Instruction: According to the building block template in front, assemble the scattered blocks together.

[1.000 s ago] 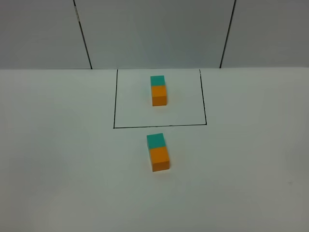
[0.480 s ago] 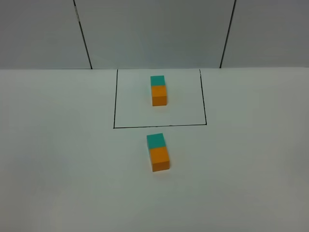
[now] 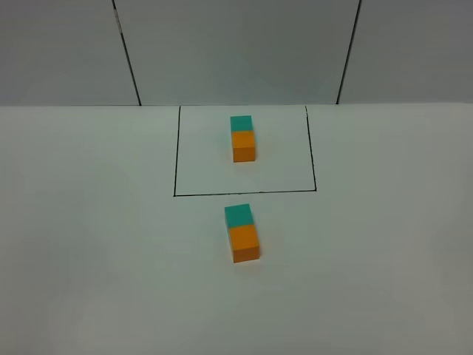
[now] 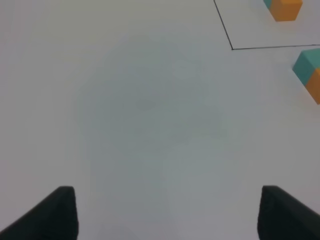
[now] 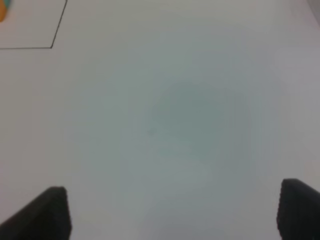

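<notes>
The building block template, a teal cube joined to an orange cube, sits inside a thin black outline at the table's back middle. In front of the outline lie the scattered blocks: the teal cube touches the orange cube, teal farther back. Neither arm shows in the exterior high view. In the left wrist view my left gripper is open over bare table, with the teal cube and the outline's corner far off. My right gripper is open over bare table too.
The white table meets a grey panelled wall at the back. The right wrist view shows the outline's corner and an orange sliver at the picture's edge.
</notes>
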Controlling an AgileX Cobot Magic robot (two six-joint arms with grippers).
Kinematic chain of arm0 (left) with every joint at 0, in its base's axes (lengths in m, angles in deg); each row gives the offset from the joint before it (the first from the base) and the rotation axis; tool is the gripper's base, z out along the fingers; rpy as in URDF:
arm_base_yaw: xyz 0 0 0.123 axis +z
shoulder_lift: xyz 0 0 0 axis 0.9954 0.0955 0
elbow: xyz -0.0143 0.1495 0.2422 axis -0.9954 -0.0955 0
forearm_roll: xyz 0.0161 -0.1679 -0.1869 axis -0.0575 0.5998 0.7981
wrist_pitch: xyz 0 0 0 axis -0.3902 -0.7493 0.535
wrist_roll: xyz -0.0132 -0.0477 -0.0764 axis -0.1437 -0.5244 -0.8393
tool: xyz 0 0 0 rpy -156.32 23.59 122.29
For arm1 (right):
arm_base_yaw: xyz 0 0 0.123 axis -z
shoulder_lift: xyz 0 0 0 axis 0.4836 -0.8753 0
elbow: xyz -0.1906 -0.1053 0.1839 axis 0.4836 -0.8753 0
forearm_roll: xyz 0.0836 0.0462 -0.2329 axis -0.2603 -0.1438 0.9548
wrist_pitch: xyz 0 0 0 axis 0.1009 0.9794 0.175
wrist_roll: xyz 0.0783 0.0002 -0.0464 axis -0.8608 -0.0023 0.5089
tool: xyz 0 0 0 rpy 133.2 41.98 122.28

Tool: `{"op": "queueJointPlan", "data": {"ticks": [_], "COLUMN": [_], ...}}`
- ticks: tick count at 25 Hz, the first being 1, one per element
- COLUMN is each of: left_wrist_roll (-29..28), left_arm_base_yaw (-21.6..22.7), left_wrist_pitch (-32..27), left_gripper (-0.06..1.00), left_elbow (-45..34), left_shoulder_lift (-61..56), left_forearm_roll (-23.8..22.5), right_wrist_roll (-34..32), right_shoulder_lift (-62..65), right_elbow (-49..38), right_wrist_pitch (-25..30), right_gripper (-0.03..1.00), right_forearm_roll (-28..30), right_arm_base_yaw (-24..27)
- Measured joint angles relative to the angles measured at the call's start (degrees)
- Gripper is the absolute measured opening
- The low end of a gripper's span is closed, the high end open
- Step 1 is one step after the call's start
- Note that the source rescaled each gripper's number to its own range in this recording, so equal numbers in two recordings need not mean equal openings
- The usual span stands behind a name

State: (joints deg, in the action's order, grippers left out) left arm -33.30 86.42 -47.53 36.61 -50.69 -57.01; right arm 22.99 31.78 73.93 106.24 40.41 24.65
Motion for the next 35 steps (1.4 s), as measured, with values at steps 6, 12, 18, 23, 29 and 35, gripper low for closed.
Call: {"op": "queueJointPlan", "data": {"ticks": [6, 12, 18, 23, 29, 35], "left_wrist_roll": [0.0, 0.0, 0.0, 0.0, 0.0, 0.0], "left_arm_base_yaw": [0.0, 0.0, 0.0, 0.0, 0.0, 0.0], "left_wrist_pitch": [0.0, 0.0, 0.0, 0.0, 0.0, 0.0], "left_gripper": [0.66, 0.66, 0.66, 0.66, 0.66, 0.66], "left_elbow": [0.0, 0.0, 0.0, 0.0, 0.0, 0.0], "left_shoulder_lift": [0.0, 0.0, 0.0, 0.0, 0.0, 0.0], "left_forearm_roll": [0.0, 0.0, 0.0, 0.0, 0.0, 0.0], "right_wrist_roll": [-0.6, -1.4, -1.4, -1.4, -1.4, 1.3], "right_shoulder_lift": [0.0, 0.0, 0.0, 0.0, 0.0, 0.0], "right_elbow": [0.0, 0.0, 0.0, 0.0, 0.0, 0.0], "right_wrist_pitch": [0.0, 0.0, 0.0, 0.0, 0.0, 0.0], "right_gripper": [0.70, 0.70, 0.70, 0.70, 0.70, 0.70], "right_forearm_roll": [0.2, 0.7, 0.7, 0.7, 0.7, 0.1], "right_arm_base_yaw": [0.5, 3.5, 3.5, 3.5, 3.5, 3.5]}}
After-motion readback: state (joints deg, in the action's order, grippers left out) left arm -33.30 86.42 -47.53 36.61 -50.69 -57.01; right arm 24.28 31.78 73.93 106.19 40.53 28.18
